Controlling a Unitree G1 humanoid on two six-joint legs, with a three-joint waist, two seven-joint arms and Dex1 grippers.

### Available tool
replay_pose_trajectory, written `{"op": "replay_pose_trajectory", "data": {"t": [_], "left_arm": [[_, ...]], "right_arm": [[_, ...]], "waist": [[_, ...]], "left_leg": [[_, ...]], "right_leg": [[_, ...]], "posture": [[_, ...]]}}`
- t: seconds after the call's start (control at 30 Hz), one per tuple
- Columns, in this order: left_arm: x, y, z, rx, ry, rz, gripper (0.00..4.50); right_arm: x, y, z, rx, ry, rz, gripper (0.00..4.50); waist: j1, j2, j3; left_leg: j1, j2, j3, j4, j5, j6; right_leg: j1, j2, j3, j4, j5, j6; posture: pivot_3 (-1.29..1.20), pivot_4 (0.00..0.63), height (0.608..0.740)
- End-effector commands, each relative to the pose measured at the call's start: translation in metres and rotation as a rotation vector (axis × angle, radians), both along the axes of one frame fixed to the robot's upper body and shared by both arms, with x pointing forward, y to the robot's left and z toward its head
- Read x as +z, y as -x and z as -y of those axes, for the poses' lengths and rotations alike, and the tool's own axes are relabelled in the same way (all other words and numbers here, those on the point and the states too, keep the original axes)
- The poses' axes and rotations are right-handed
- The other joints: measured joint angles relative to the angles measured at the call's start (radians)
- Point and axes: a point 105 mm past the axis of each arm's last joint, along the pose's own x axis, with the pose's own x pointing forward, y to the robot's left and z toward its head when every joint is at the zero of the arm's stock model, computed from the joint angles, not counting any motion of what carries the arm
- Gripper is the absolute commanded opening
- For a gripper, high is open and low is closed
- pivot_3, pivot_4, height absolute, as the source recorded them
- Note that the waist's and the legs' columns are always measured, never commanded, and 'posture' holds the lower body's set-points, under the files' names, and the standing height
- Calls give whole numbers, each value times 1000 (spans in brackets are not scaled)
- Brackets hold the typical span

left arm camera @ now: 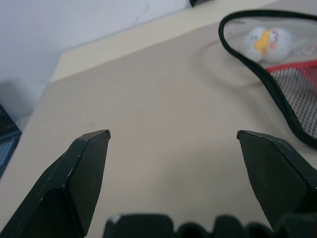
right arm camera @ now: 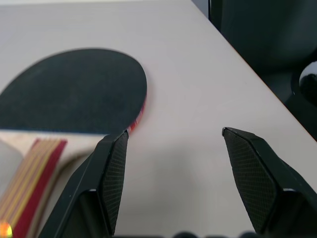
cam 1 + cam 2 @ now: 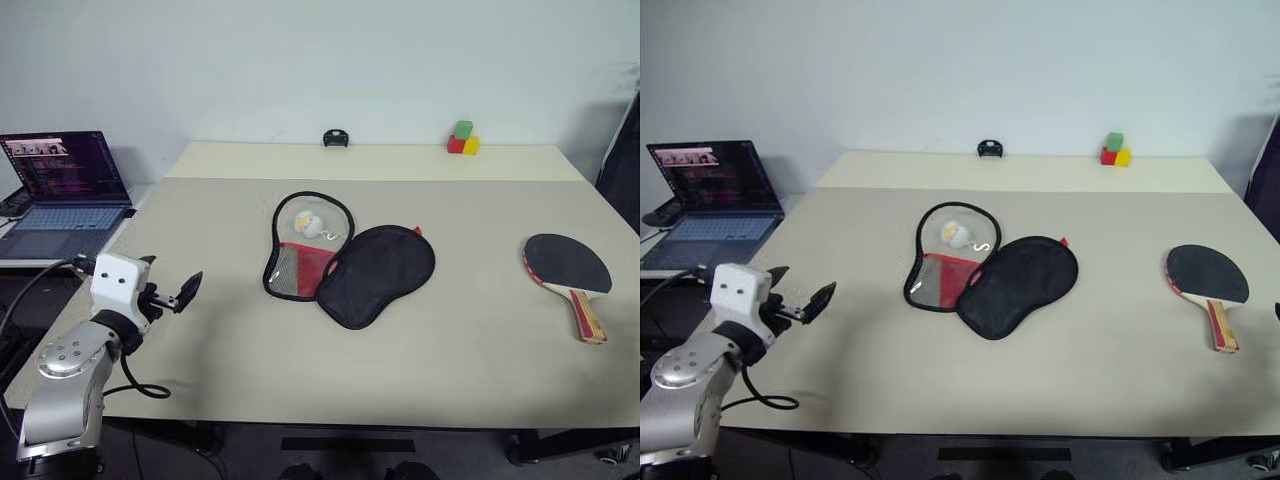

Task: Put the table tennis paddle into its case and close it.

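The case point(image 3: 300, 250) lies unzipped in the middle of the table point(image 3: 230, 340). Its pale inside and red mesh pocket face up, and its black flap point(image 3: 378, 272) is folded out to the right. A white and yellow ball-like thing point(image 1: 267, 39) rests inside it. The table tennis paddle point(image 3: 567, 265) lies flat at the table's right side, black face up, with its striped handle point(image 3: 588, 315) towards the front edge. My left gripper point(image 3: 170, 278) hovers open over the table's left edge, well short of the case. My right gripper point(image 2: 173, 131) is open and empty just beside the paddle's face point(image 2: 74, 91).
An open laptop point(image 3: 65, 190) sits on a lower surface to the left of the table. At the back edge stand green, red and yellow blocks point(image 3: 463, 140) and a small black object point(image 3: 335, 138). The table's right edge point(image 2: 237, 49) runs close to the paddle.
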Motion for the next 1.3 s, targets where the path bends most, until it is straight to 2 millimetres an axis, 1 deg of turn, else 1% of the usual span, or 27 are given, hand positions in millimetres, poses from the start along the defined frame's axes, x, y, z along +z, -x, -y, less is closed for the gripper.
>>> {"op": "replay_pose_trajectory", "data": {"t": [0.03,0.13,0.37,0.47,0.6,0.67,0.77,0.8,0.9,1.0,1.03,1.17,1.23,1.27,1.3], "left_arm": [[13,5,-5,16,-9,44,4500],[11,6,-9,31,-8,46,4500],[14,8,-13,50,17,61,4500],[17,11,-15,55,22,72,4500],[20,13,-16,42,22,77,4500],[21,12,-21,64,26,82,4500],[23,9,-27,69,31,87,4500],[25,7,-25,65,28,93,4500],[33,1,-26,57,24,111,4500],[31,-2,-26,50,11,104,4500],[31,-4,-23,38,6,101,4500],[35,-11,-20,14,2,107,4500],[37,-16,-16,-21,8,101,4500],[37,-18,-7,-78,1,88,4500],[37,-19,-1,-118,-4,78,4500]], "right_arm": [[21,4,9,-34,29,60,3279],[26,6,12,-48,20,84,3279],[38,0,0,27,18,102,3279],[38,-5,-4,36,8,109,3279],[31,-16,-15,77,-25,106,3279],[25,-17,-19,84,-34,94,3279],[22,-17,-27,103,-32,103,3279],[21,-18,-30,103,-44,119,3279],[11,-19,-51,156,-65,133,3279],[8,-21,-63,170,-80,143,3279],[9,-22,-67,189,-74,143,3279],[31,-28,-80,252,-70,197,3279],[48,-34,-97,328,-62,225,3279],[60,-38,-109,390,-49,238,3279],[67,-39,-119,433,-40,245,3279]], "waist": [[-1,0,0],[-1,0,0],[-3,0,0],[-4,0,0],[-5,0,0],[-5,0,0],[-5,0,0],[-5,0,0],[-4,0,0],[-4,0,0],[-4,0,0],[-4,0,-1],[-5,0,0],[-6,0,0],[-7,0,0]], "left_leg": [[0,0,0,0,0,0],[1,0,0,1,0,0],[1,0,0,1,0,0],[1,0,0,1,0,0],[1,0,0,1,0,0],[1,0,0,1,0,0],[1,0,0,1,0,0],[1,0,0,1,0,0],[1,0,-1,1,0,0],[1,0,-1,1,0,0],[1,0,-1,1,0,0],[1,0,-1,1,0,0],[1,0,-1,1,0,0],[1,0,-1,1,0,0],[1,0,-1,1,0,0]], "right_leg": [[0,0,0,0,0,0],[1,0,0,1,0,0],[1,0,0,1,0,0],[1,0,0,0,0,0],[1,0,0,0,0,0],[1,0,0,1,0,0],[1,0,0,0,0,0],[1,0,0,0,0,0],[1,0,0,0,0,0],[1,0,-1,1,0,1],[1,0,0,1,0,1],[0,0,0,1,0,1],[0,0,0,1,0,1],[0,0,0,1,0,1],[0,0,0,2,0,1]], "posture": [[0,150,740],[0,150,740],[0,150,740],[0,150,740],[0,150,740],[0,150,740],[0,150,740],[0,150,740],[0,150,740],[0,150,740],[0,150,740],[0,150,740],[0,150,740],[0,150,740],[0,150,740]]}}
